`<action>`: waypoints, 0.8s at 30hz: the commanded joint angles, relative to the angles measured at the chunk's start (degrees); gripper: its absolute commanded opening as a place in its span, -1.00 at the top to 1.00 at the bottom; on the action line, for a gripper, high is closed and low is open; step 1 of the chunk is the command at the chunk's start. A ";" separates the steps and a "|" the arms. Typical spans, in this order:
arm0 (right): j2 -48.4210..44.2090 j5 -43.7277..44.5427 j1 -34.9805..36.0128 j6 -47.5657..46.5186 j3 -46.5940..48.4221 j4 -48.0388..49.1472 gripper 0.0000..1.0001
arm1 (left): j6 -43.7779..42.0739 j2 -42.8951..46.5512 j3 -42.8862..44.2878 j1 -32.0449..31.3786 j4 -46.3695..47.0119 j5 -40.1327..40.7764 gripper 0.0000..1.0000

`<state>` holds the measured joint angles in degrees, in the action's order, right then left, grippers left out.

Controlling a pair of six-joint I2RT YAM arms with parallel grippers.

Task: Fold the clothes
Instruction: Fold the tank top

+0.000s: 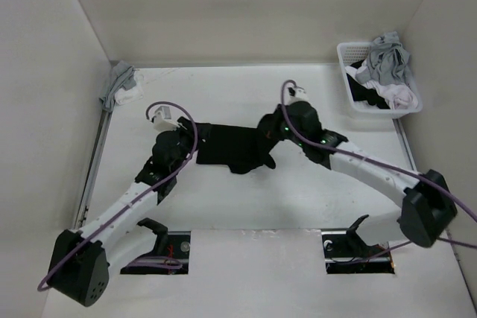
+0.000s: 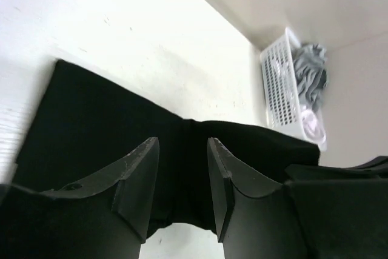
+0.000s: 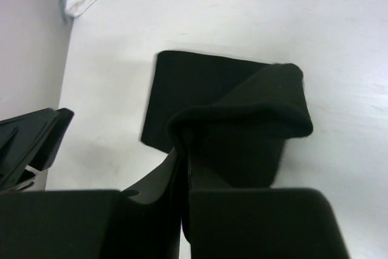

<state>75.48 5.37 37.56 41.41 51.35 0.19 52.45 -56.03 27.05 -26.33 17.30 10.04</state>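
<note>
White table, walled on three sides: black garment lies mid-table, partly folded, betw. both arms. Right gripper is clamped on a raised fold at the garment's right end. Left gripper hangs over the left end, jaws apart, nothing held, fabric just beneath. Step in hand, prob.: carrying the right end over for a fold. Next move needs the pinched edge laid square on the flat part w/o dragging the rest.
</note>
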 commanded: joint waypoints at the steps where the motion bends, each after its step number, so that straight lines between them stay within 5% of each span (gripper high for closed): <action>1: 9.82 6.31 6.32 -4.05 12.24 -9.66 0.89 | -0.68 5.92 -1.12 3.42 -3.84 -2.57 0.27; 6: 29.07 7.46 12.83 -3.18 31.05 -14.86 0.84 | -0.15 12.25 -2.00 8.70 -8.06 -5.29 0.27; 8: 35.50 8.34 14.51 -2.48 37.56 -16.17 0.66 | -0.06 14.27 -2.35 10.54 -9.47 -6.52 0.27; 11: 42.19 8.96 17.23 -0.11 45.22 -16.27 0.14 | 0.02 17.17 -2.53 13.62 -11.76 -7.58 0.26; 13: 42.64 7.56 18.64 0.34 46.73 -14.09 0.14 | 0.02 18.76 -2.35 15.55 -12.99 -7.93 0.26; 17: 36.42 6.94 18.91 -0.27 41.92 -10.83 0.11 | 0.38 17.98 -2.61 16.71 -12.82 -8.02 0.25; 24: 15.26 9.13 15.57 -2.73 15.58 -0.21 0.09 | -1.20 11.04 -2.88 11.44 -11.76 -5.83 0.00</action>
<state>99.31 12.05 55.22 40.07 74.06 -7.86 52.51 -43.75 25.08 -13.17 4.21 3.70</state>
